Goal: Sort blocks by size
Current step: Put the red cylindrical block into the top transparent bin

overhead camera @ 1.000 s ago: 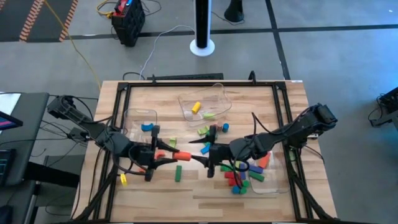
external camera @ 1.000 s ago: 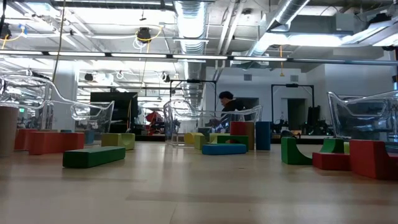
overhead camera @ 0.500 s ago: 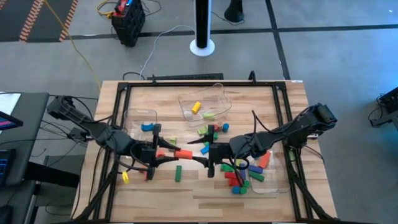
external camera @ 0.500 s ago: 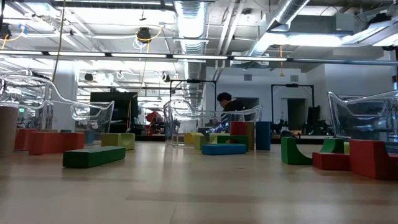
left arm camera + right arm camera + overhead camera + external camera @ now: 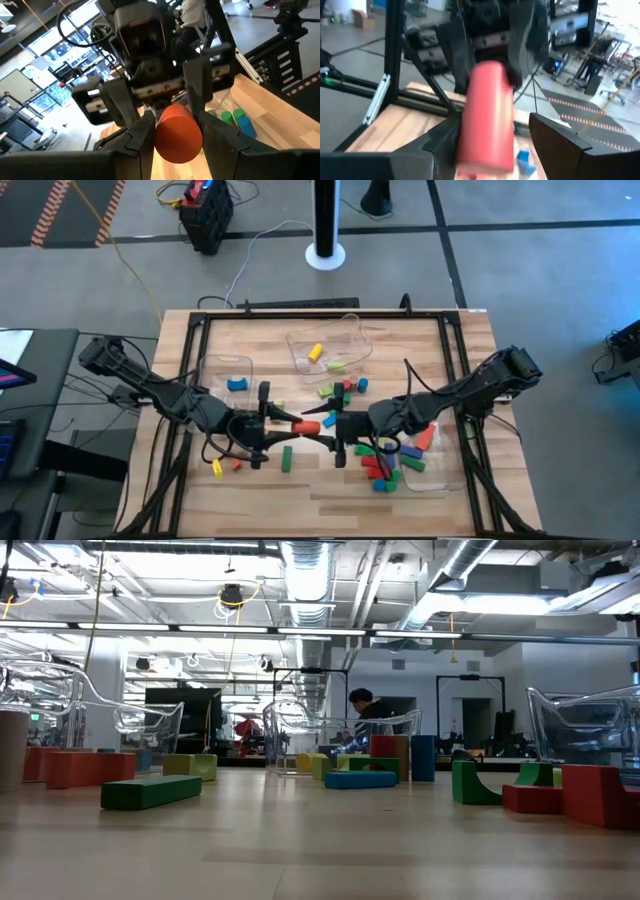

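Holding a red cylinder (image 5: 309, 427) clenched in my left end effector (image 5: 292, 424) above mid-desk (image 5: 400, 490); it reaches between the spread fingers of my right end effector (image 5: 322, 430), facing tip to tip. Loose blocks (image 5: 382, 465) crowd the right side; bare wood lies toward the near edge.

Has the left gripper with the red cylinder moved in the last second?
Yes. In the high view the left gripper has carried the red cylinder toward the right gripper, away from the blue block in the bin.
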Robot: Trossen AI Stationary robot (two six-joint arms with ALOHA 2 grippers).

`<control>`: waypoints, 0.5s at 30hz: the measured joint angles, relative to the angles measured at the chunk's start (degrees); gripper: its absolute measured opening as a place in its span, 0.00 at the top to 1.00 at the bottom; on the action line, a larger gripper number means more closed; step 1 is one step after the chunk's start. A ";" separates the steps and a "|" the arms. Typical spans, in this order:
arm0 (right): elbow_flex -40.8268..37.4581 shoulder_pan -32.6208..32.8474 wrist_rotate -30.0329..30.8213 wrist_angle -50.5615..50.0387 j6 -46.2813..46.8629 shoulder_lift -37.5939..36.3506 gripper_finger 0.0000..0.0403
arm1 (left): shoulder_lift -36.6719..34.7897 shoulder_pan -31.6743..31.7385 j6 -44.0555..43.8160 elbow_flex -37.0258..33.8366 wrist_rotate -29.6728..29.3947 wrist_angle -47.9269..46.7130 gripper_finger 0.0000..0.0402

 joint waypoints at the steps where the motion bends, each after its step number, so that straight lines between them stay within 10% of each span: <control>1: 0.00 -0.11 0.03 -0.21 0.39 0.00 0.37 | -0.02 0.00 0.00 0.00 -0.04 0.00 0.68; 15: 0.00 -0.31 2.20 -2.16 0.77 0.02 0.48 | -0.09 0.00 -0.36 0.02 -2.95 -3.41 0.68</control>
